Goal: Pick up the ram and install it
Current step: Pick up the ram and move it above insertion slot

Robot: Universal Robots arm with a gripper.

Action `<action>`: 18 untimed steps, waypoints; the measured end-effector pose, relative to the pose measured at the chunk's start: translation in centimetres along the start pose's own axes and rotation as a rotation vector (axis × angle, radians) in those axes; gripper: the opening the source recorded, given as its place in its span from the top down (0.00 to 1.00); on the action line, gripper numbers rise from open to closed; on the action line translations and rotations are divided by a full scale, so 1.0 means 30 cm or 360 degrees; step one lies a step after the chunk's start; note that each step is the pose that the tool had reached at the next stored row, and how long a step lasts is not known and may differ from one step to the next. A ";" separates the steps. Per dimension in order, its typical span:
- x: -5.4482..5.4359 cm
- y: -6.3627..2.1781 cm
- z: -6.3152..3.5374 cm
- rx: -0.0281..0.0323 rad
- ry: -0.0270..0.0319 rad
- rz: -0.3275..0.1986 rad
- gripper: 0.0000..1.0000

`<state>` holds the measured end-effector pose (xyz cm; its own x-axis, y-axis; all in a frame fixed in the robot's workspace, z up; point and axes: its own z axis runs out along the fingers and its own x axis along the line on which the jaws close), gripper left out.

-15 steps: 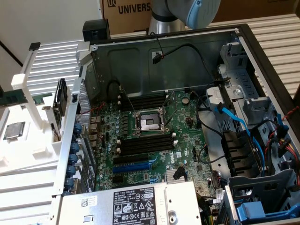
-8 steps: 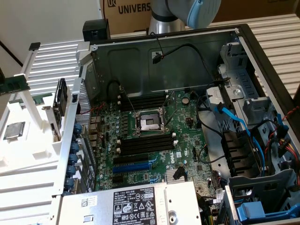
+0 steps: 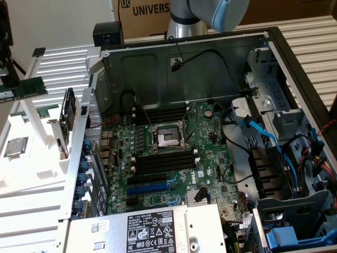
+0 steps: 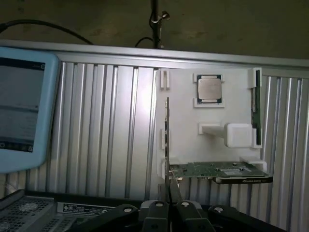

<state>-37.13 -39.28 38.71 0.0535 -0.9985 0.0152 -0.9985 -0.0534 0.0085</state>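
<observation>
Jaws of the black gripper [image 4: 169, 197] are closed on the ram, seen edge-on between them, and they face a white plastic parts holder [image 4: 231, 82] lying on a ribbed aluminium surface [image 4: 96, 125]. The ram [image 4: 256, 108], a long, narrow dark-green circuit-board stick, is held in the gripper; another such stick stands on edge in clips along one side of that holder. A square silver processor chip [image 4: 209, 89] sits in a framed pocket of the same holder. A green expansion card with a black cooler [image 4: 219, 170] stands on the holder's side toward the case. A pale-blue-framed screen [image 4: 19, 106] is beside the surface.

In the exterior view the ram hangs from the gripper above the holder, on the exterior view's left, outside the open grey computer case [image 3: 158, 63]. Inside the case lies a green motherboard [image 3: 181, 180], with long black memory slots with white end clips [image 3: 163, 161] on either side of a central processor socket [image 3: 167, 138]. The arm's grey and pale-blue joint [image 3: 218, 13] is above the case's back wall.
</observation>
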 end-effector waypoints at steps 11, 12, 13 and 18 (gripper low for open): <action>0.010 -0.177 -0.025 0.00008 -0.00001 0.0000 0.88; 0.011 -0.205 -0.028 0.00007 0.00000 0.0000 0.88; 0.013 -0.232 -0.032 0.00006 0.00000 0.0000 0.88; 0.020 -0.357 -0.054 0.00008 -0.00001 0.0000 0.88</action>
<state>-26.40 -39.28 40.24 0.0535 -0.9985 0.0152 -0.9985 -0.0534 0.0080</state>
